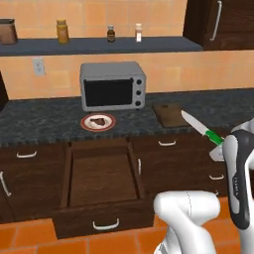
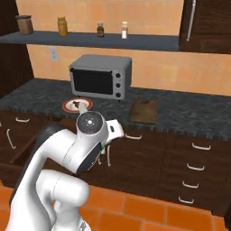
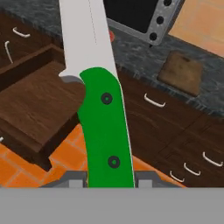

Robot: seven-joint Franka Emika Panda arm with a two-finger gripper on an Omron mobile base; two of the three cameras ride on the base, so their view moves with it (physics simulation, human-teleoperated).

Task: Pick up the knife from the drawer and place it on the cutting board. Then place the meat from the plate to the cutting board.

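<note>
My gripper (image 3: pixel 109 178) is shut on the green handle of the knife (image 3: pixel 105 127), and the silver blade runs up and away from the hand. In the left base view the knife (image 1: pixel 202 130) hangs in the air at the right, in front of the counter, in the gripper (image 1: pixel 217 145), with its tip towards the cutting board (image 1: pixel 168 114). The drawer (image 1: pixel 101 178) stands pulled open, with a bare brown inside. The meat (image 1: pixel 98 120) lies on the plate (image 1: pixel 85 123), left of the board. The hand view shows the cutting board (image 3: pixel 181 72) ahead to the right and the drawer (image 3: pixel 35 100) at the left.
A grey toaster oven (image 1: pixel 113 85) stands on the dark counter behind the plate. A shelf (image 1: pixel 99 45) above holds jars and bottles. Closed drawers with silver handles (image 2: pixel 198 167) fill the cabinet front to the right. The floor is orange tile.
</note>
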